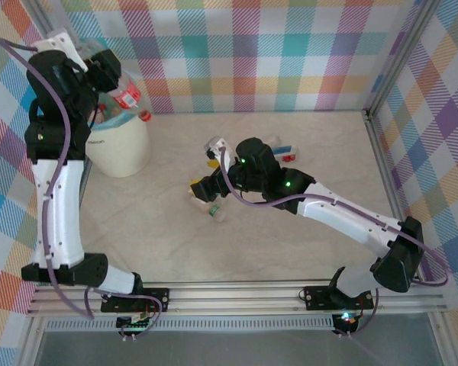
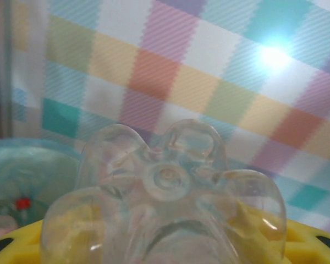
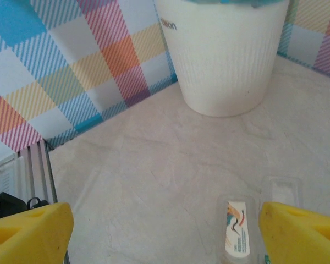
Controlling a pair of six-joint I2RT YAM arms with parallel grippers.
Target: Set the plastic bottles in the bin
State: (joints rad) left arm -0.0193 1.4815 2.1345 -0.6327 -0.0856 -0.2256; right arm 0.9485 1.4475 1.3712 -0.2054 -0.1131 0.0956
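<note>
Hanging over the bin [image 1: 120, 149], a red-labelled bottle [image 1: 128, 96] sits pinched in the left jaws. Right of the bin, the right jaws stand spread wide above a clear bottle [image 3: 239, 225] lying on the desk [image 1: 290, 252].

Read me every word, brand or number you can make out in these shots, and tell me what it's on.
"eon": end of the grey print on the bin; its first letters are unclear.
Label of the lying bottle: coloured picture, any wording too small.
Red label of the bottle above the bin: blurred, unreadable.
</note>
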